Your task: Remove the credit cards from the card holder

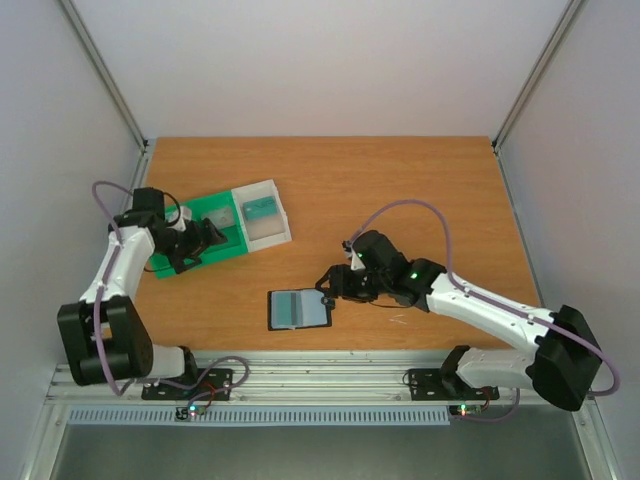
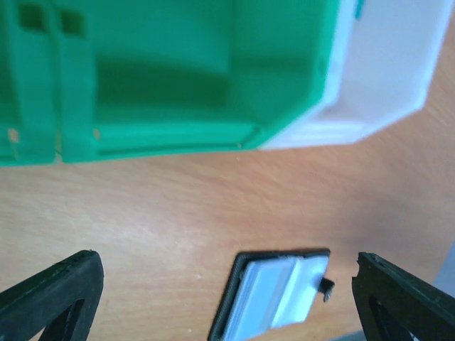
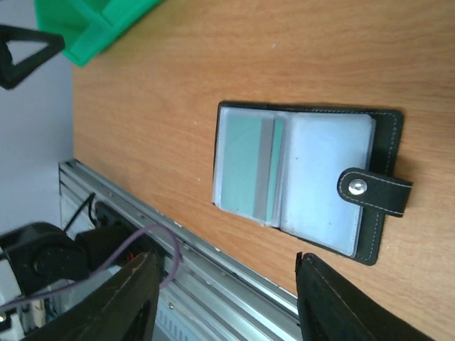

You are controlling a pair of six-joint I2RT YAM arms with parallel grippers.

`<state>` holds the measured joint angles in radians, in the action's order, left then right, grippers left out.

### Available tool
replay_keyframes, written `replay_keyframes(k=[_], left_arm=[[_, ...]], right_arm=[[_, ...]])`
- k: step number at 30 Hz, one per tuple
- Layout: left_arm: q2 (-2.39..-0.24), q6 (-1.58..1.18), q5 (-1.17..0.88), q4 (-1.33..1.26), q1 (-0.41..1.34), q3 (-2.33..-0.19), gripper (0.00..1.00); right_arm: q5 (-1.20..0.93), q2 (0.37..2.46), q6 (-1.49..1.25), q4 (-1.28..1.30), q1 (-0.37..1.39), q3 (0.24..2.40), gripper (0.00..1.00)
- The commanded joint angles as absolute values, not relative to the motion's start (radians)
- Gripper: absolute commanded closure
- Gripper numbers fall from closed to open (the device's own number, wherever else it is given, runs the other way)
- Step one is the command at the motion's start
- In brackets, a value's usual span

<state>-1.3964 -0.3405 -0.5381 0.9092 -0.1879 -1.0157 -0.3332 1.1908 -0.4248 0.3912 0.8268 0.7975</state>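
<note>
The black card holder [image 1: 300, 309] lies open on the table near the front edge, its pale blue-grey pockets up. In the right wrist view [image 3: 306, 177] a teal card with a grey stripe [image 3: 249, 167] sits in its left pocket, and the snap tab [image 3: 373, 190] lies on the right side. My right gripper [image 1: 328, 284] hovers at its right edge, open and empty [image 3: 227, 305]. My left gripper [image 1: 205, 240] is open and empty by the green tray; its wrist view [image 2: 227, 312] shows the holder [image 2: 274, 298] ahead. A teal card [image 1: 260, 209] lies in the white box.
The green compartment tray [image 1: 200, 228] and the clear-white box [image 1: 265, 212] stand together at the left back, also in the left wrist view as tray [image 2: 170, 71] and box [image 2: 384, 71]. The metal rail [image 3: 213, 270] runs along the table's front edge, close to the holder.
</note>
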Motion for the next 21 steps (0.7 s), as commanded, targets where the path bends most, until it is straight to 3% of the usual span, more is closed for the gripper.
replay_keyframes(k=[1,7,12,21], left_arm=[[-1.28,-0.395,-0.617,0.847,-0.13,-0.945,0.05],[-1.15,-0.505,-0.657,0.76,-0.026,-0.812,0.18],[-1.075,-0.584,-0.688,0.684,0.09,-0.723,0.22],[-1.008,-0.705,-0.722,0.553,0.186,-0.607,0.24]], right_arm=[[-0.336,1.246,-0.423,0.333,0.874,0.834,0.49],[-0.322,1.37,-0.419,0.299,0.908,0.869,0.59],[-0.322,1.476,-0.414,0.258,0.93,0.894,0.65],[-0.345,1.635,-0.42,0.201,0.942,0.922,0.65]])
